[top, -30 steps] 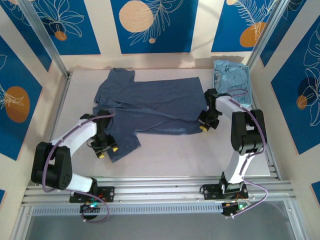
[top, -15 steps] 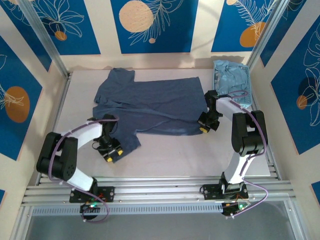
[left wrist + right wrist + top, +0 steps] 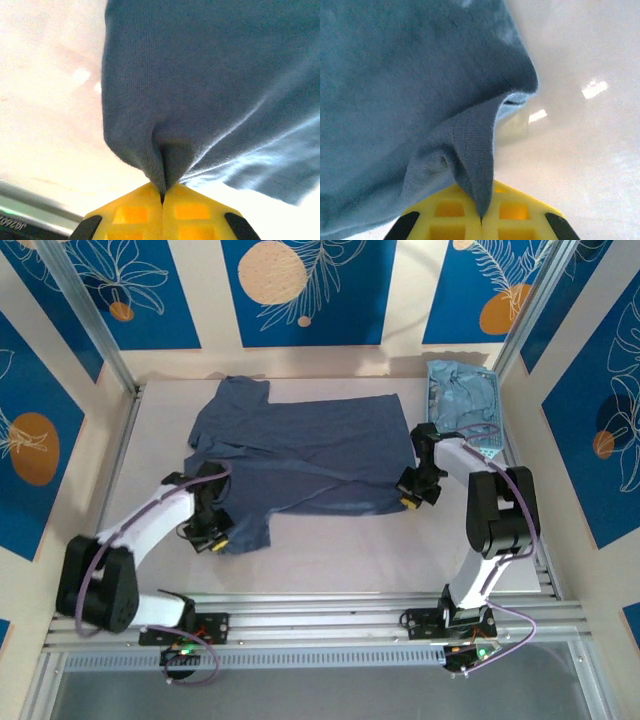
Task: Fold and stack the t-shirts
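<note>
- Left fingers (image 3: 154, 199), yellow, are pressed together on a pinch of the dark slate-blue t-shirt (image 3: 210, 75). The cloth bunches into a point right at their seam, and their lower part is cut off by the picture's bottom edge.
- Right fingers (image 3: 474, 221) are likewise closed on a fold of the same shirt's edge (image 3: 395, 75), which hangs in a narrow tongue down into the seam. Only their tips show.
- From above, the left fingers (image 3: 214, 542) sit at the shirt's near-left flap, and the right fingers (image 3: 408, 496) at its near-right corner.
- The dark slate-blue t-shirt (image 3: 310, 450) lies spread on the white desk (image 3: 340, 550), across the middle and far part.
- Its long axis runs left to right. A sleeve juts toward the far-left corner, and the straight edge faces right.
- The neck opening is hard to make out among the creases at the left end, and whether the near-left flap is the other sleeve cannot be told for sure.
- Pale sky-blue t-shirts (image 3: 462, 400) lie crumpled in the far-right corner. The right arm crosses their near edge, and how many there are cannot be told.
- In both wrist views the cloth blocks most of the desk behind it.
</note>
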You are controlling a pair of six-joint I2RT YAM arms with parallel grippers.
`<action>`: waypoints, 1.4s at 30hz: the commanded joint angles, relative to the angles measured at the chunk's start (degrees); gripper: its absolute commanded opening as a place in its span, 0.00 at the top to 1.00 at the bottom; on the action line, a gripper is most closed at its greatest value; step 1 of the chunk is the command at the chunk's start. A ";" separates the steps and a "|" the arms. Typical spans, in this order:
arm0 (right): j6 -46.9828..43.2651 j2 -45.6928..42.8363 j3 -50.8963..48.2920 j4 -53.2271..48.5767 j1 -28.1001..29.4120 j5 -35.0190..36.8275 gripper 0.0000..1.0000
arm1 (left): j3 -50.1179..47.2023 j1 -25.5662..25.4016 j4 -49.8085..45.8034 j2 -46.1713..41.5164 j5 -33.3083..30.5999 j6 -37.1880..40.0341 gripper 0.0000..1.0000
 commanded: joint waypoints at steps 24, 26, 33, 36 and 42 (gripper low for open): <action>1.62 -14.09 -5.41 -8.44 0.58 -1.89 1.00 | 14.60 -2.71 -9.81 -5.04 -10.17 -0.68 1.00; 1.85 -13.04 -3.46 -8.60 0.13 -1.97 1.00 | 18.71 -2.34 -9.59 -1.40 -11.35 1.38 1.00; 1.40 -6.12 4.75 -9.20 -0.99 -2.17 1.00 | 30.65 -0.02 -7.37 10.03 -12.38 9.63 1.00; 1.46 -3.59 7.56 -9.33 -1.50 -1.67 1.00 | 35.23 0.69 -7.50 14.69 -13.42 13.08 1.00; 1.70 1.10 12.43 -9.59 -2.04 -1.38 1.00 | 40.59 2.66 -5.86 20.60 -16.64 18.11 1.00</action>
